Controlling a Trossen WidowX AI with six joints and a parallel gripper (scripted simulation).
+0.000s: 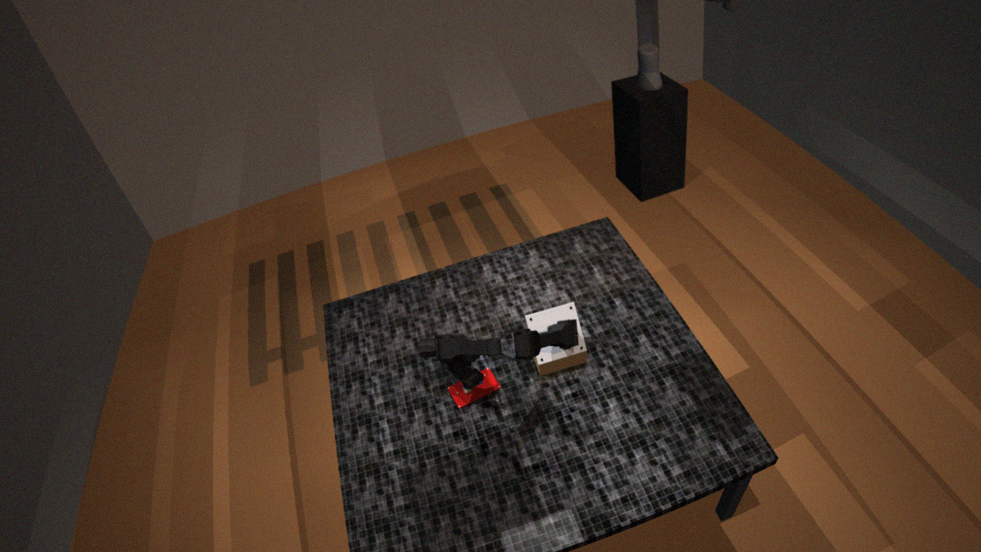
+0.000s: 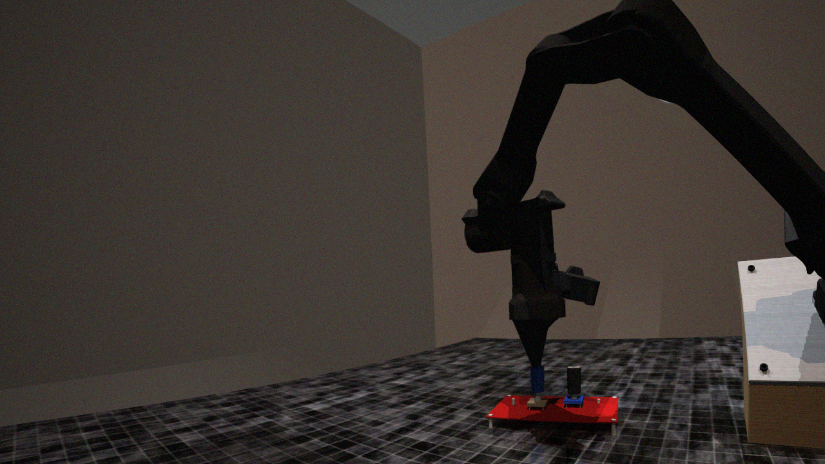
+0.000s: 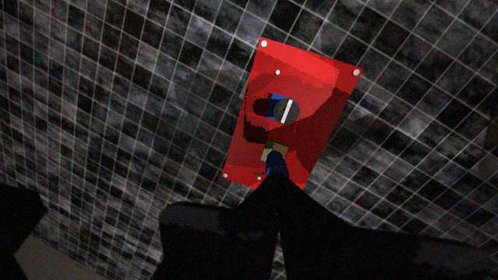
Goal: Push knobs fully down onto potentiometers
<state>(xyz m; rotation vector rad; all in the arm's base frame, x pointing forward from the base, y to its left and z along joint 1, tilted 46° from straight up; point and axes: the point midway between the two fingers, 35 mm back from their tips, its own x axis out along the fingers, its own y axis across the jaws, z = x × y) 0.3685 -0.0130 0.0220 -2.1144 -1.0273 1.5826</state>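
Observation:
The red circuit board (image 1: 488,386) (image 2: 602,410) (image 3: 311,66) stands on short legs. A blue knob (image 2: 537,379) (image 3: 275,165) is upright over the beige potentiometer (image 2: 537,403) (image 3: 279,148); only a short piece of shaft or collar shows between them in the exterior view. A black knob (image 2: 573,379) (image 3: 292,113) with a white line stands over the blue potentiometer (image 2: 573,400) (image 3: 278,96), with a small light collar below it. My gripper (image 2: 537,364) (image 3: 275,177) is shut and empty, its tips on top of the blue knob. In the top view the arm hides the knobs.
A wooden box (image 1: 565,362) (image 2: 784,412) with a pale sloping top stands beside the board, under the arm's base side. Small pale pins (image 2: 513,401) (image 3: 277,72) stand on the board near the potentiometers. A black pedestal (image 1: 647,137) stands on the floor behind the table.

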